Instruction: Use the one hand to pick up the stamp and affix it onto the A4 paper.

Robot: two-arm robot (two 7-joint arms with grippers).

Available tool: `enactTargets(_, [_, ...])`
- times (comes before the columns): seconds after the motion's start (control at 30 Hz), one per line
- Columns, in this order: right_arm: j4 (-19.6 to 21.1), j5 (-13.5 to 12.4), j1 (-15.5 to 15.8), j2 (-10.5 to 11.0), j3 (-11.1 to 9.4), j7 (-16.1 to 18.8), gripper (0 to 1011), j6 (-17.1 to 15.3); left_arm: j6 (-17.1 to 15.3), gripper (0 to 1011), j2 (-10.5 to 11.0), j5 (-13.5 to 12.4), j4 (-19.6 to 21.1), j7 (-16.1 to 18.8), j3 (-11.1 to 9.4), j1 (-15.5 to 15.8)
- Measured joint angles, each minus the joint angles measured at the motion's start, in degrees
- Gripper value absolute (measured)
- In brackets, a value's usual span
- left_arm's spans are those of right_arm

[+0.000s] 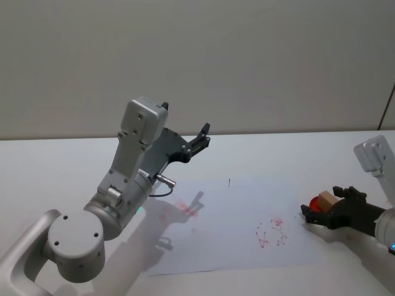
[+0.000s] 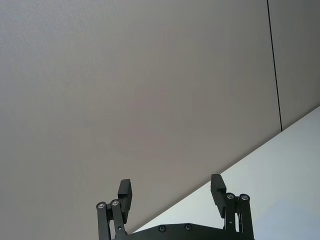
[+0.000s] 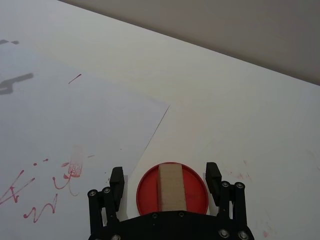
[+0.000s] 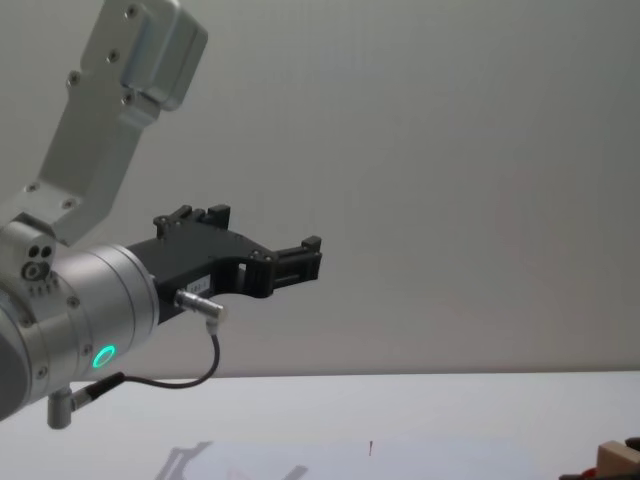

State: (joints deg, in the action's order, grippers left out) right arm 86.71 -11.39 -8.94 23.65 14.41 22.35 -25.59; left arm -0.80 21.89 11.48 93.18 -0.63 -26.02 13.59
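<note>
The stamp (image 3: 171, 188), a small tan wooden block, lies on a flat red round pad (image 3: 192, 195) just off the right edge of the A4 paper (image 3: 75, 125). My right gripper (image 3: 165, 177) is open and low over the pad, one finger on each side of it, with clear gaps to the stamp. In the head view the stamp (image 1: 326, 199) and right gripper (image 1: 322, 205) sit at the table's right side, beside the paper (image 1: 234, 246). My left gripper (image 1: 203, 137) is raised high over the table's back, open and holding nothing, and it appears too in the left wrist view (image 2: 171, 192).
The paper carries red ink scribbles (image 1: 271, 231) near its right side, a red smear (image 1: 185, 208) at its left and a small dark tick (image 1: 229, 182) at its far edge. The left arm's body (image 1: 129, 185) looms over the table's left part.
</note>
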Motion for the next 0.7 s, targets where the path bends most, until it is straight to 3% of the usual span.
enactTargets(0.7, [0.00, 0.00, 0.00, 0.00, 0.00, 0.00, 1001, 0.00, 0.00, 1001, 0.00, 0.00, 0.00, 0.00, 0.00, 0.00])
